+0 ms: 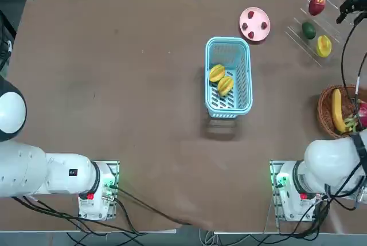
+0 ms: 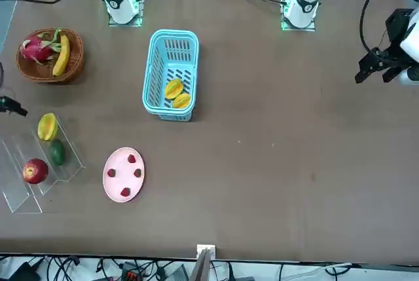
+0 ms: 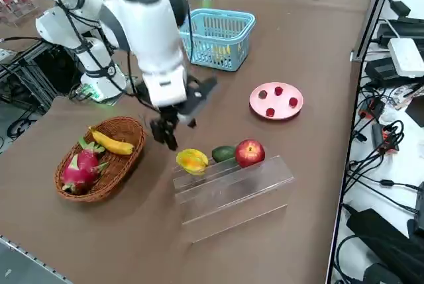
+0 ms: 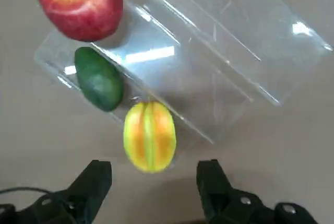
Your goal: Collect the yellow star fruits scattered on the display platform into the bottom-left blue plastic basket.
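A robotics laboratory: a brown-covered table (image 1: 114, 85) carries two white arms bolted to metal base plates (image 1: 289, 191) at six o'clock in the overhead view, with green indicator lights glowing. Bundled black cables (image 3: 381, 158) and electronic boxes (image 3: 405, 55) line the table's edges, beside staged fruit props.

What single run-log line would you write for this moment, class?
right gripper: open, above last star fruit | display platform: star fruit, green fruit, apple | blue basket: two star fruits
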### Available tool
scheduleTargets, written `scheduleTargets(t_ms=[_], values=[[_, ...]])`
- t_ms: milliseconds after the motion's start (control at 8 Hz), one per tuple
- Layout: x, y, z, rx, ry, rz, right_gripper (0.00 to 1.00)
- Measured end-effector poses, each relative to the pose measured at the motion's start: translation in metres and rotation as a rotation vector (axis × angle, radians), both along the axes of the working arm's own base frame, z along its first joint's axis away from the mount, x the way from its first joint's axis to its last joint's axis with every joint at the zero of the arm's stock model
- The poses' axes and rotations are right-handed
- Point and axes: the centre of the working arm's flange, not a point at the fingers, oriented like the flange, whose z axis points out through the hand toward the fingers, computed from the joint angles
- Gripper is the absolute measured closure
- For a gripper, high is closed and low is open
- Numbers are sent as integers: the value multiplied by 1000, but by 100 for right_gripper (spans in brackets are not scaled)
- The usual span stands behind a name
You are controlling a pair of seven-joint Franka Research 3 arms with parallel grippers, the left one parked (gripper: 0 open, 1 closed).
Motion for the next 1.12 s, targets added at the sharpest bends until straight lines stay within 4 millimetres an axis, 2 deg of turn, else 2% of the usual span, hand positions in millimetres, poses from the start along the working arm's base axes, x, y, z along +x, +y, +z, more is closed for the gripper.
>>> scheduleTargets(t_ms=[375, 750, 1125], values=[[8, -3, -46, -2, -11, 14, 0], [9, -2, -58, 16, -32, -3, 0], [1, -2, -72, 32, -15, -17, 0]])
